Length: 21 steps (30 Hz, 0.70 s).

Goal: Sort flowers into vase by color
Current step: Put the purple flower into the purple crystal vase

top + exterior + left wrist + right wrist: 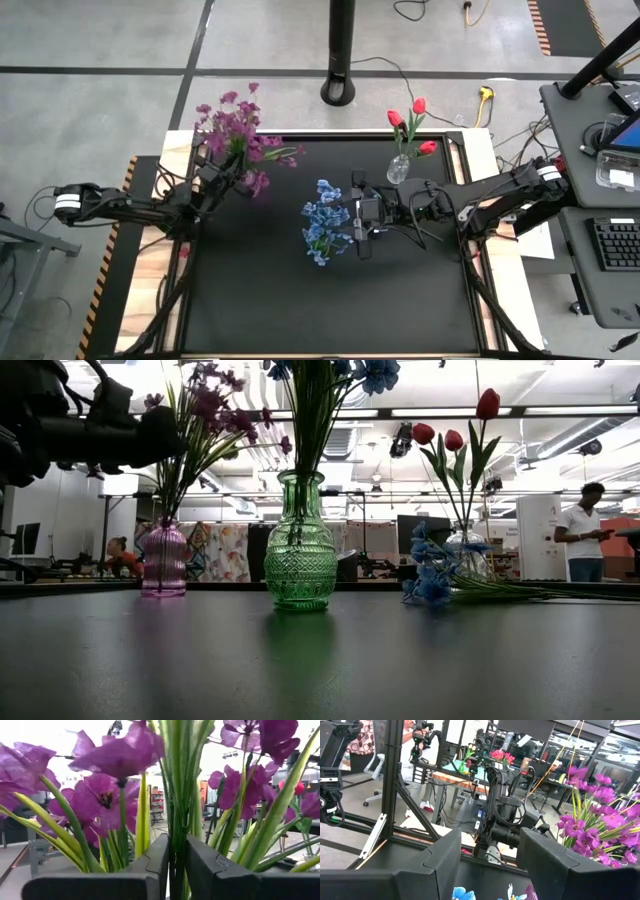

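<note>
A bunch of purple flowers stands with its stems in a purple vase at the far left. My left gripper is shut on their green stems above the vase. Blue flowers stand in a green vase at mid-table. More blue flowers lie on the table to its right, stems pointing right. My right gripper is open just right of the blue flowers, with blue blossoms below its fingers. Red tulips stand in a clear vase at the far right. My left gripper pinches several green stems of the purple bunch between its two fingers, below the blossoms. The fingers come level from the table's left and lie across the upright stems. In the low view the stems' lower ends sit in the purple vase.
A black pole base stands on the floor beyond the far edge. Wooden strips border the black table top. The near half of the table is bare. People show in the room behind.
</note>
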Each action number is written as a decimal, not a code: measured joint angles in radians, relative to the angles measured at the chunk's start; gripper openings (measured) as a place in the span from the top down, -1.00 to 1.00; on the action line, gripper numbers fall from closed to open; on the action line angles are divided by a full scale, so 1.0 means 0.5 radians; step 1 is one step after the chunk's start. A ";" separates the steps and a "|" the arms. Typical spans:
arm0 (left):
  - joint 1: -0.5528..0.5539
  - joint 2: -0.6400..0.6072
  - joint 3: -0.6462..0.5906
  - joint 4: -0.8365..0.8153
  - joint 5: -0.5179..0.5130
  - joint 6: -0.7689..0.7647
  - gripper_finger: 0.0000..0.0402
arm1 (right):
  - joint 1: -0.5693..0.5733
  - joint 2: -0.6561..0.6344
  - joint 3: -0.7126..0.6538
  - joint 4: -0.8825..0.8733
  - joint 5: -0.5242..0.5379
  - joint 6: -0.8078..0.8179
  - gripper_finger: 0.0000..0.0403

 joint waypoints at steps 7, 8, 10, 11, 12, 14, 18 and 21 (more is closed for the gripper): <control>-0.077 -0.023 0.000 0.005 0.015 -0.020 0.81 | 0.000 0.000 0.000 -0.002 0.000 -0.001 0.04; -0.084 -0.030 0.000 0.005 0.014 -0.019 0.81 | -0.001 0.000 0.000 -0.002 0.000 0.000 0.04; -0.090 -0.041 0.000 0.006 0.000 -0.008 0.81 | -0.001 0.000 0.000 -0.002 0.000 -0.001 0.04; -0.090 -0.045 0.000 0.006 0.000 -0.002 0.81 | -0.001 0.000 0.000 -0.002 0.000 -0.001 0.04; -0.090 -0.047 0.000 0.006 -0.001 0.000 0.81 | 0.000 0.000 0.000 -0.001 0.000 -0.001 0.04; -0.090 -0.051 0.000 0.005 -0.001 0.001 0.81 | 0.000 0.000 0.000 -0.001 0.000 -0.001 0.04; -0.091 -0.052 0.000 0.005 0.000 0.001 0.81 | 0.000 0.000 0.000 -0.001 0.000 -0.001 0.04; -0.105 -0.048 0.000 -0.002 0.000 0.001 0.81 | -0.001 0.000 0.000 -0.001 0.000 -0.001 0.04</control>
